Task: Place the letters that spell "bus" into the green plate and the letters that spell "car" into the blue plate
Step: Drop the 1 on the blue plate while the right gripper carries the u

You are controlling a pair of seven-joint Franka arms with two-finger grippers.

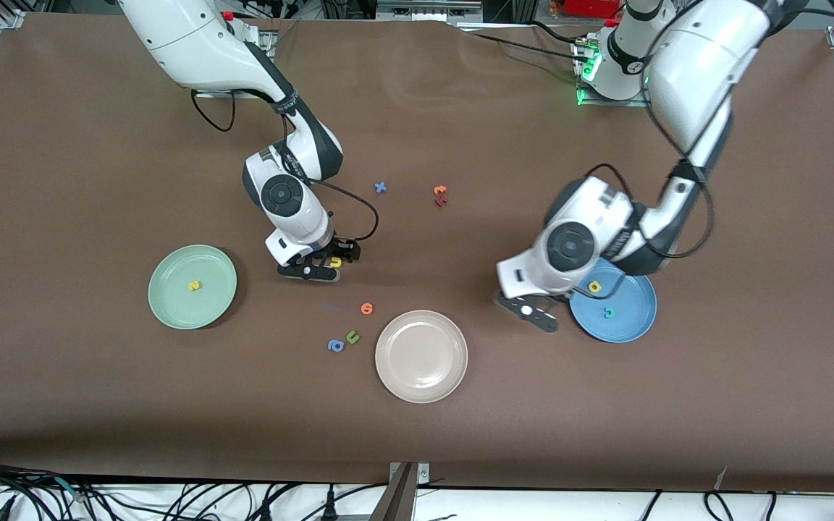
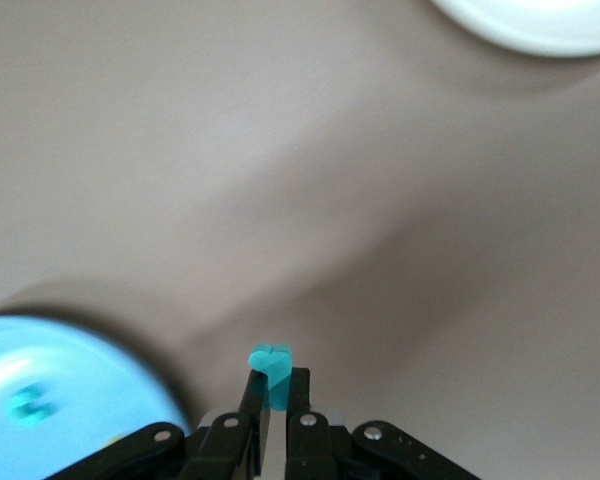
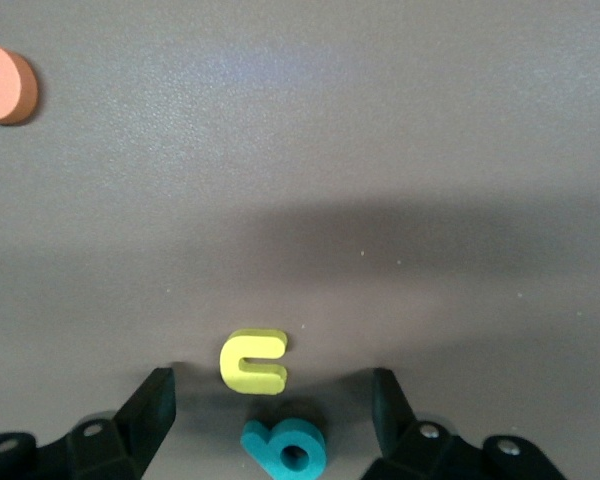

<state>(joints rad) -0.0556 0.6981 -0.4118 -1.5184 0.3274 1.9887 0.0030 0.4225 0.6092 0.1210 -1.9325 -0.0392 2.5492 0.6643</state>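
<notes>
Left tool [image 2: 271, 400] pinched shut, raised; right tool [image 3: 272, 405] low, fingers [image 3: 152, 400] spread wide.

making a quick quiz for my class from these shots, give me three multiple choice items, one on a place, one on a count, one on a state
1. Where is the yellow u?
A. in the green plate
B. on the table between the right gripper's fingers
C. on the beige plate

2. How many letters lie in the blue plate?
A. none
B. four
C. two

3. What is the left gripper doing?
A. shut on a teal letter
B. open and empty
C. shut on an orange letter

Answers:
1 B, the open fingers stand on either side of it.
2 C, a yellow a and a teal c.
3 A, the letter sticks out between the closed fingertips.
</notes>
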